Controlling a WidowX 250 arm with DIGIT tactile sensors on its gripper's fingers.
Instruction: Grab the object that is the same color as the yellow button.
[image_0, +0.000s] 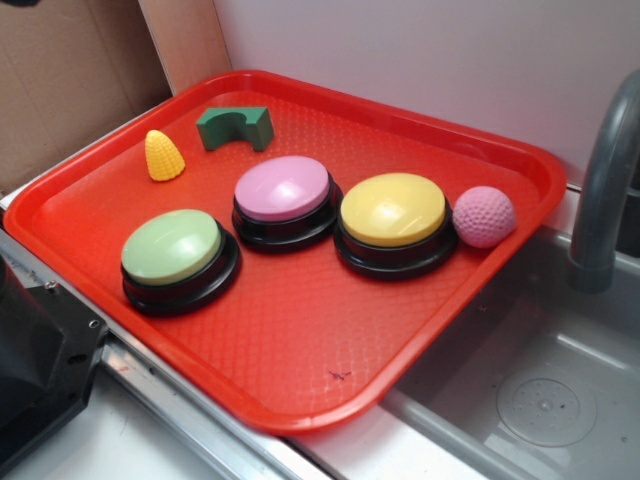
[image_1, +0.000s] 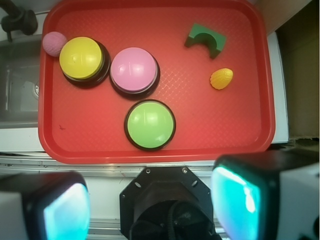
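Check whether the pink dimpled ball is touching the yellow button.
Cannot tell. The pink dimpled ball sits tight against the yellow button in the exterior view, and the wrist view shows them just as close, with no plain gap or contact.

Steel sink counter (image_0: 180, 415) — red tray (image_0: 300, 370)

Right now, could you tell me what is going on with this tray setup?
Nothing is being handled yet. The gripper hangs open above the near edge of the red tray, holding nothing. The target, a small yellow toy corn, lies untouched near the green arch block, well apart from the yellow button, which sits beside the pink button, the green button and a pink ball.
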